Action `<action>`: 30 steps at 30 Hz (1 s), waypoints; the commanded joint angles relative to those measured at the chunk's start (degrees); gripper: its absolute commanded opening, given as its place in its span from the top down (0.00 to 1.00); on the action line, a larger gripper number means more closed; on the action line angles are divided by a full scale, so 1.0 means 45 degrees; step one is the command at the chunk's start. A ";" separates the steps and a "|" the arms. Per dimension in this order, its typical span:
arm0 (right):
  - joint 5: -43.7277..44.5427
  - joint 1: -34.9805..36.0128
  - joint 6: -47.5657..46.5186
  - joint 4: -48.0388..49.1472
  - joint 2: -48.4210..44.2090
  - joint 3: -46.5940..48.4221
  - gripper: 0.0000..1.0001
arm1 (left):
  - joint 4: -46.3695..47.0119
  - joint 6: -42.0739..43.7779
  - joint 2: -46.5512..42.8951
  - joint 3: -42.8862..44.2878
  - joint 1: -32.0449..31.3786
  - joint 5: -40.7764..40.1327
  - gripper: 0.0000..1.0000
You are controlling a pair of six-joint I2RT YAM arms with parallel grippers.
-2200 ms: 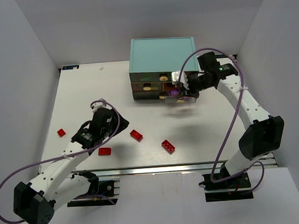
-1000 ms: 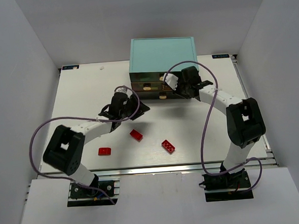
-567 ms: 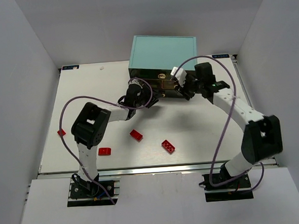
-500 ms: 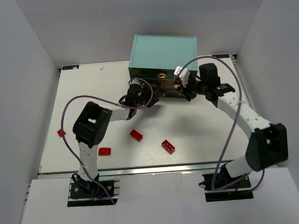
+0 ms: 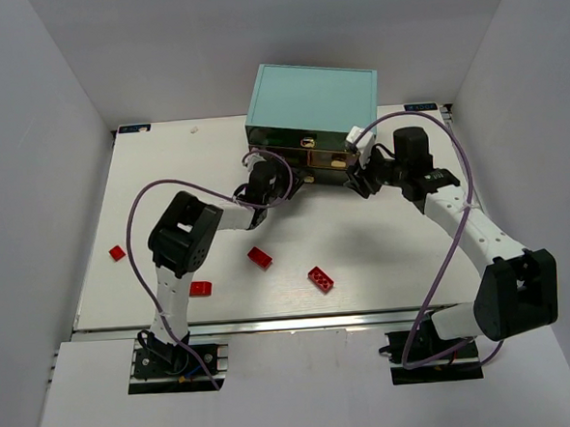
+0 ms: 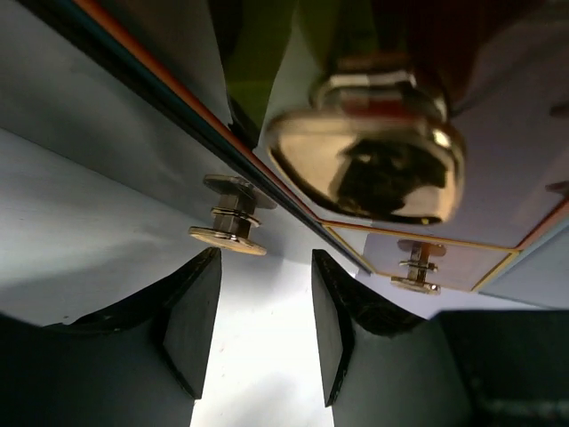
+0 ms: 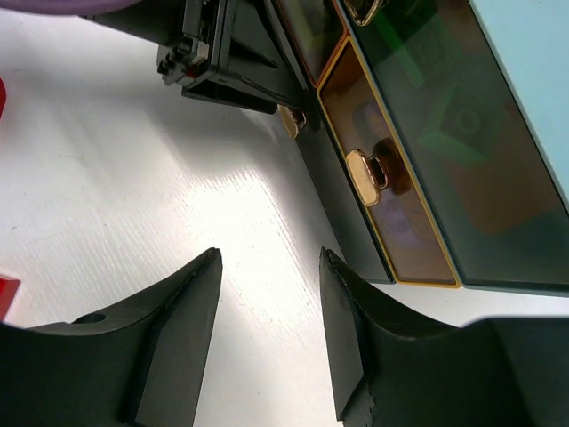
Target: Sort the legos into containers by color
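Plainly, four red legos [image 5: 260,258] lie scattered on the near half of the worktop [image 5: 364,238], well apart from the drawers [image 5: 306,164]. These sit shut in the teal-topped cabinet [image 5: 312,96], which stands slightly askew at the far side. Through the see-through drawer fronts, the right wrist view shows green and purple shapes. The left arm folds sharply at its elbow and reaches low across to the cabinet's front. The left tool [image 6: 258,329] is spread and empty just before a small brass knob [image 6: 227,233]. The right arm rises from its base and bends leftward. The right tool [image 7: 267,329] is likewise spread and empty, near the cabinet's front right corner.
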 commanded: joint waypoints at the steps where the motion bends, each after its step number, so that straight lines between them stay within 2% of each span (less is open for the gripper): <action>1: -0.0425 -0.0222 0.0306 0.0569 -0.0199 -0.0043 0.46 | 0.0460 -0.0419 -0.0158 -0.0010 -0.0484 -0.2027 0.45; 11: -0.0641 -0.0535 0.0267 0.0589 -0.0336 -0.0121 0.46 | -0.0203 -0.1785 0.0546 0.0596 -0.0856 -0.3105 0.50; 19: -0.0699 -0.0711 0.0267 0.0668 -0.0550 -0.0375 0.46 | -0.0888 -0.2158 0.0565 0.0654 -0.0856 -0.3809 0.53; 25: -0.0699 -0.0789 0.0130 0.0570 -0.0648 -0.0492 0.46 | -0.1122 -0.2275 0.0468 0.0577 -0.0856 -0.4297 0.64; 30: -0.0777 -0.0828 0.0110 0.0530 -0.0746 -0.0590 0.47 | -0.1376 -0.2334 0.0214 0.0226 -0.0856 -0.4318 0.69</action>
